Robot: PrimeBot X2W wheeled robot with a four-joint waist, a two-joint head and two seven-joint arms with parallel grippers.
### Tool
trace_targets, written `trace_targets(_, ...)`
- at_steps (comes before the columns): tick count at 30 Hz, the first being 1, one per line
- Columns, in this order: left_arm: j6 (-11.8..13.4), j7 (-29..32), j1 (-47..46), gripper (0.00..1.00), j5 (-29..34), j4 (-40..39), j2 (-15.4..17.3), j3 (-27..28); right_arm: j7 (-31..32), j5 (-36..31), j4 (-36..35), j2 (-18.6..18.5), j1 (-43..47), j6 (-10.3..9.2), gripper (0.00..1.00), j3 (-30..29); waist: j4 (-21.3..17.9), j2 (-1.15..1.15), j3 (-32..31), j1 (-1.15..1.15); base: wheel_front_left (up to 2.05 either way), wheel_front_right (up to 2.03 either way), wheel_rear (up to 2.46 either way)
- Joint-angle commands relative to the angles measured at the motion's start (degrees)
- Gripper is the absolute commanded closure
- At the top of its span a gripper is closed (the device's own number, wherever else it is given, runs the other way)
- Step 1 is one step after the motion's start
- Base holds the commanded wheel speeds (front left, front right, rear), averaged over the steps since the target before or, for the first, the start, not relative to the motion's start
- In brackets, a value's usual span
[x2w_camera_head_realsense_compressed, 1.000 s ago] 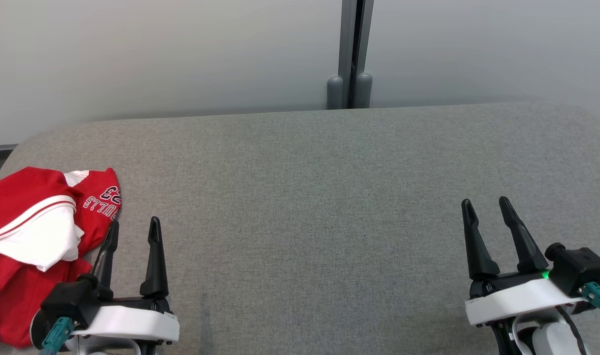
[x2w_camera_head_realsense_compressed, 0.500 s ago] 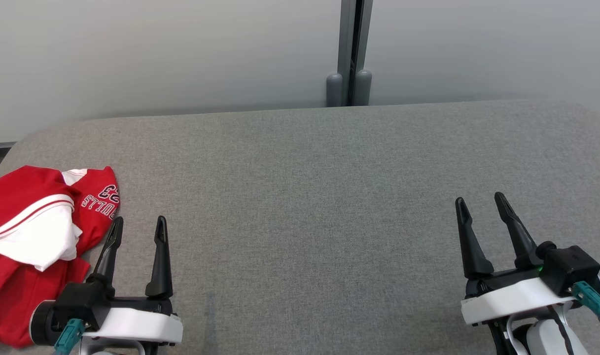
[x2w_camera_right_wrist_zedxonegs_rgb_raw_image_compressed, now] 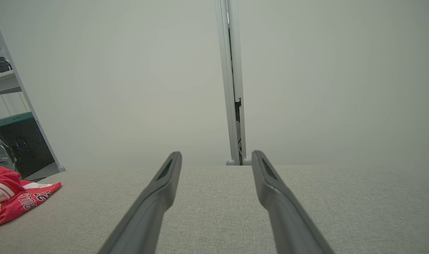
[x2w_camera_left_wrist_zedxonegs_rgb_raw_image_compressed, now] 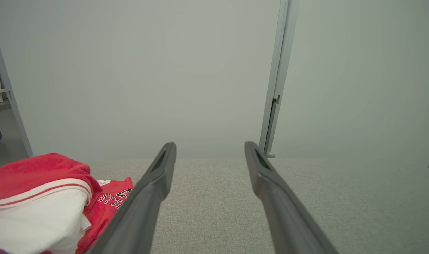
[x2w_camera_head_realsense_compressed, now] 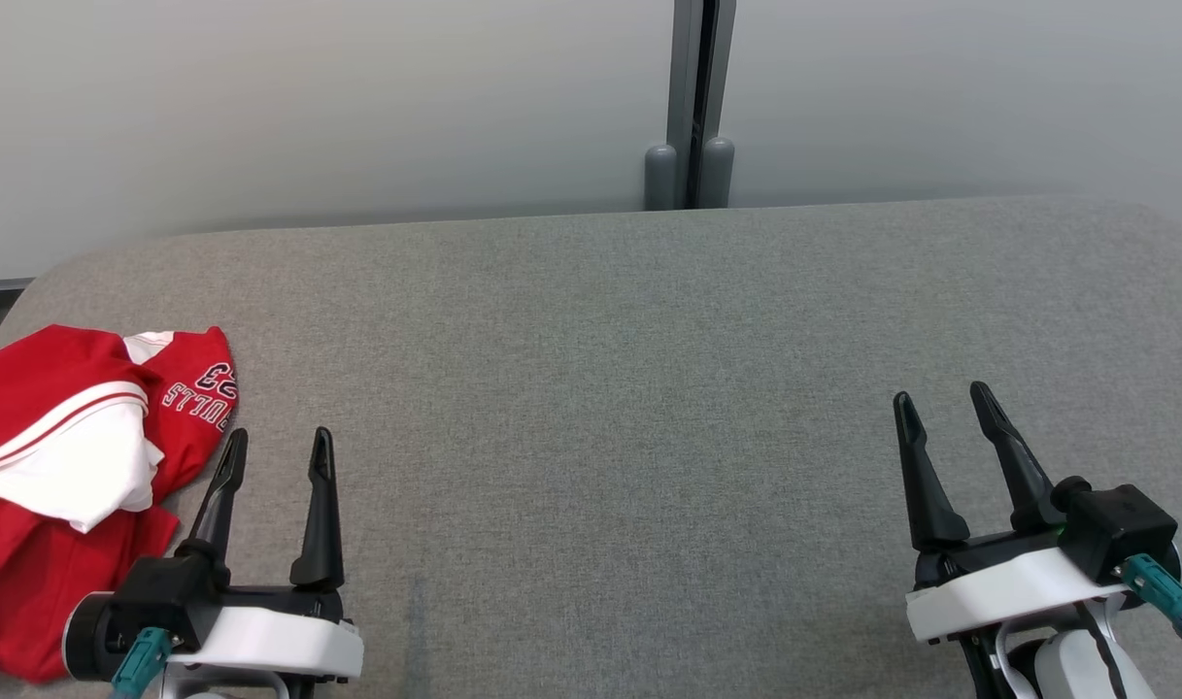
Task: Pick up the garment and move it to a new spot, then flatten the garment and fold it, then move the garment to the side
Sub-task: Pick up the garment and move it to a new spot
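Hovering spread-open, empty: left gripper (x2w_camera_head_realsense_compressed: pixel 280 437) just beside bunched garment (x2w_camera_head_realsense_compressed: pixel 66 466), likely staged for pickup; right gripper (x2w_camera_head_realsense_compressed: pixel 941 393) same, well apart from it.

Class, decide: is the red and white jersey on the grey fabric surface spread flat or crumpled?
Crumpled. The red and white jersey lies bunched in a heap, with a white panel overlapping red layers.

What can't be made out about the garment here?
Garment: cut off by the head view's left edge; crumpled folds hide its shape.
Lettering: upside down, its start lost in a fold.
Left claw: its finger covers the garment's edge in the left wrist view; contact unclear.
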Motion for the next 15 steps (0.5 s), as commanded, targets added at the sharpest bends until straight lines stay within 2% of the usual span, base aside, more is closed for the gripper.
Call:
trace_targets(1, 0.1, 0.0, -0.3, 0.00, -0.2, 0.1, 0.3, 0.0, -0.3, 0.1, 0.2, -0.4, -0.5, 0.10, 0.00, -0.1, 0.1, 0.00, 0.0, 0.00, 0.00, 0.00, 0.00)
trace_targets(8, 0.2, 0.0, -0.6, 0.00, -0.4, 0.4, 0.3, 0.4, -0.3, 0.5, 0.0, -0.4, -0.2, 0.10, 0.00, 0.4, 1.0, 0.00, 0.0, 0.00, 0.00, 0.00, 0.00)
trace_targets(15, 0.3, 0.0, -0.7, 0.00, -0.8, 1.4, 0.2, 2.0, -0.3, 1.5, 0.1, -0.5, 0.4, 0.10, 0.00, 1.3, 5.2, 0.00, -0.2, 0.00, 0.00, 0.00, 0.00)
